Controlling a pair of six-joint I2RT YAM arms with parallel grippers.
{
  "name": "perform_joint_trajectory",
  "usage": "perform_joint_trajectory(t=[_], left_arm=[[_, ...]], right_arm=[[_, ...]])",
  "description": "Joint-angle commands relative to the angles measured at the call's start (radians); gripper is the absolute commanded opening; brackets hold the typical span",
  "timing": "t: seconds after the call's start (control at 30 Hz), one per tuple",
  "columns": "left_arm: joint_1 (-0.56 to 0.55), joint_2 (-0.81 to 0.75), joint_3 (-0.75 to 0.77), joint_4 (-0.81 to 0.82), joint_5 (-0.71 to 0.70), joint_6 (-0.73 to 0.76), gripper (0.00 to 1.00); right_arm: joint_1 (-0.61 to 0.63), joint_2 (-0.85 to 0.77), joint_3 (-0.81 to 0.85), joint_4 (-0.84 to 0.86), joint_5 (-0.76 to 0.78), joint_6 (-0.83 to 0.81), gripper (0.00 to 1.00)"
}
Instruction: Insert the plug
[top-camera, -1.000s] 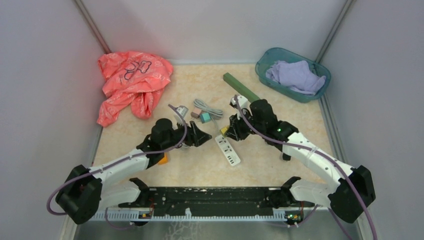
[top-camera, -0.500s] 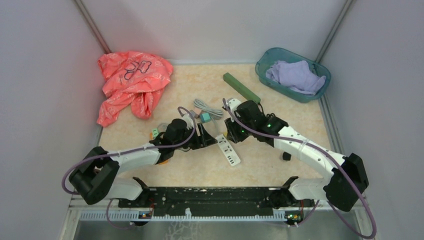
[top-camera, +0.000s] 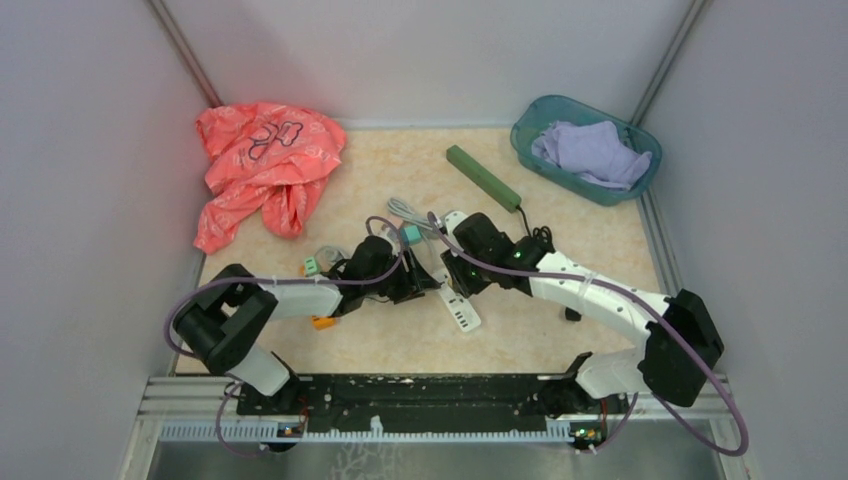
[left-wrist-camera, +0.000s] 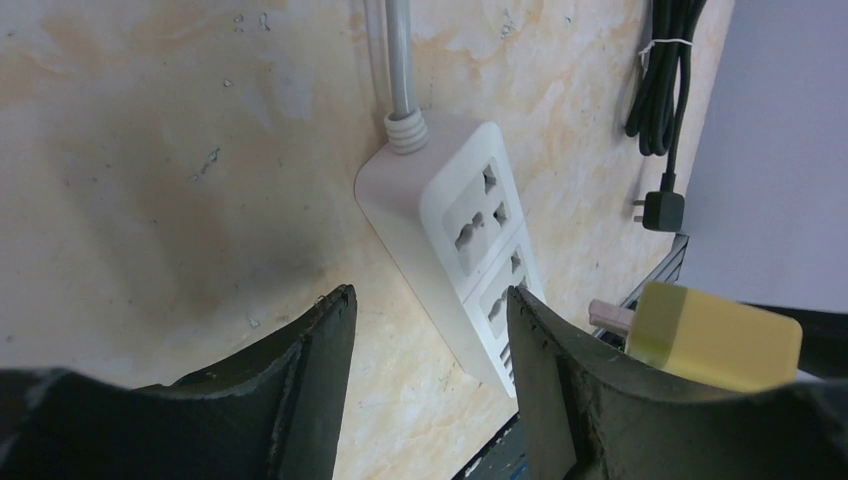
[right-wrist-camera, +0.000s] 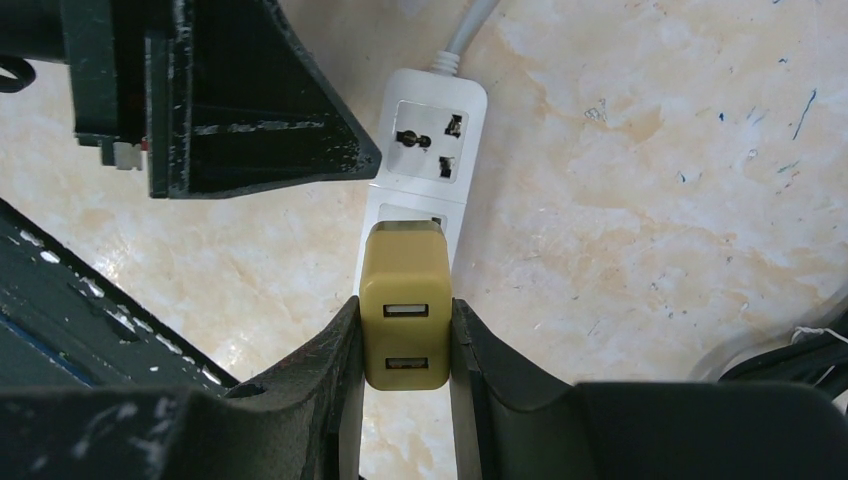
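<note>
On a marbled tabletop (top-camera: 400, 160), a pink cloth (top-camera: 262, 165) lies bunched at the upper left of the overhead view. At centre, the left gripper (top-camera: 425, 283) sits low beside a white power strip (top-camera: 462, 310), its jaws parted and gripping nothing. In the right wrist view, one dark finger (right-wrist-camera: 260, 120) reaches the strip's left edge. Just to its right, the right gripper (right-wrist-camera: 405, 340) is clenched on the yellow plug (right-wrist-camera: 405, 300), holding it over the strip's upper half. The left wrist view shows the plug's metal prongs (left-wrist-camera: 610, 315) bare, just off the strip's near end and in no socket. Farther right, a green block (top-camera: 483, 177) lies diagonally. A teal basket (top-camera: 556, 176) holding a lilac cloth (top-camera: 590, 150) sits in the upper right corner.
</note>
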Motion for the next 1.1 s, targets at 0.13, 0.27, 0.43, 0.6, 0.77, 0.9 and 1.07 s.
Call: perform_joint_trajectory(t=[0.13,0.27,0.43,0.6,0.77,0.9,1.07], left_arm=[[-0.005,0.108,0.06,0.055,0.04,-0.054,0.56],[-0.005,0.141,0.059,0.06,0.049,-0.066,0.49],[-0.005,0.154,0.045,0.063,0.049,-0.075,0.43],[-0.005,0.154,0.038,0.063,0.047,-0.077,0.41],[-0.005,0.151,0.039,0.059,0.044,-0.073,0.4],[-0.005,0.15,0.039,0.059,0.044,-0.074,0.4],[-0.005,0.146,0.036,0.06,0.045,-0.074,0.4]], right_arm=[[0.029,0.03,0.028,0.007,0.067,0.031,0.0],[0.037,0.042,0.024,0.004,0.087,0.043,0.0],[0.052,0.059,0.018,0.008,0.098,0.055,0.0],[0.066,0.083,0.021,0.003,0.14,0.078,0.0],[0.067,0.106,0.018,-0.008,0.155,0.098,0.0],[0.069,0.11,0.008,0.003,0.154,0.11,0.0],[0.069,0.117,-0.002,0.015,0.151,0.12,0.0]])
